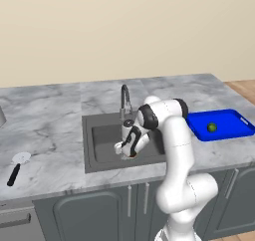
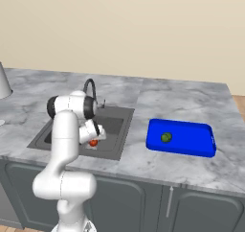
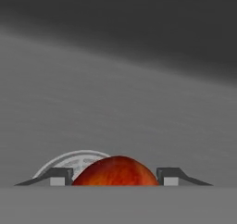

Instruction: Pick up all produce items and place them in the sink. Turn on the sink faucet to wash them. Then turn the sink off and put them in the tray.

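Apple (image 3: 115, 171) between end effector (image 3: 114, 177) fingertips, low in sink (image 1: 99, 135), drain (image 3: 69, 162) behind

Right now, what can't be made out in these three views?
- Left base view: red-orange produce item mostly hidden behind the hand.
- Hand view: whether the jaws touch it; the bottom edge cuts off the contact.
- Hand view: drain half covered by it.
- Both base views: green produce item in the tray is too small to identify.

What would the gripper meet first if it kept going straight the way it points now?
The red-orange produce item sits right between the gripper's fingertips; beyond it lies the sink floor with its drain, though depth is unclear.
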Motion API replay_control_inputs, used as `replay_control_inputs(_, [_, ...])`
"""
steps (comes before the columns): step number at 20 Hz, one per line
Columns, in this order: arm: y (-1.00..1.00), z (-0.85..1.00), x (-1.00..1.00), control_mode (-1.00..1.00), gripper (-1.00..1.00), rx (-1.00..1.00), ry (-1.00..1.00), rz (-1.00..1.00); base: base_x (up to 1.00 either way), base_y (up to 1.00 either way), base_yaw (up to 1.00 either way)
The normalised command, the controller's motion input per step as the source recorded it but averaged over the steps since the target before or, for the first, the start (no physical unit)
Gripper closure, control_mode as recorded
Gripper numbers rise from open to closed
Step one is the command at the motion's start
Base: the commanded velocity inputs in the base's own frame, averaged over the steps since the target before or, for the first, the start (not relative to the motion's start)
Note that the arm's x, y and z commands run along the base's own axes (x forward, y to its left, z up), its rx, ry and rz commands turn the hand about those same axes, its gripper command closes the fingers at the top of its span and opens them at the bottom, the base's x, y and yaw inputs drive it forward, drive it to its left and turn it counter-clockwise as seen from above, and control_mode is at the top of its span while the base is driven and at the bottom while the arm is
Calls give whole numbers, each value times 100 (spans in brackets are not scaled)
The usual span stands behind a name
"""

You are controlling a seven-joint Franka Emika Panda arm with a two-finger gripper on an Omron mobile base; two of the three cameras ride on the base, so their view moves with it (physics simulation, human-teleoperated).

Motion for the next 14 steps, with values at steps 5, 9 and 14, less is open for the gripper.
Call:
replay_control_inputs(5, [-2, 67, -21, -100, 100, 0, -19, 0, 0, 0, 0])
replay_control_inputs(9, [-13, 69, -11, -100, 100, 0, -15, 0, 0, 0, 0])
replay_control_inputs(14, [-33, 59, -17, -100, 100, 0, -8, -1, 0, 0, 0])
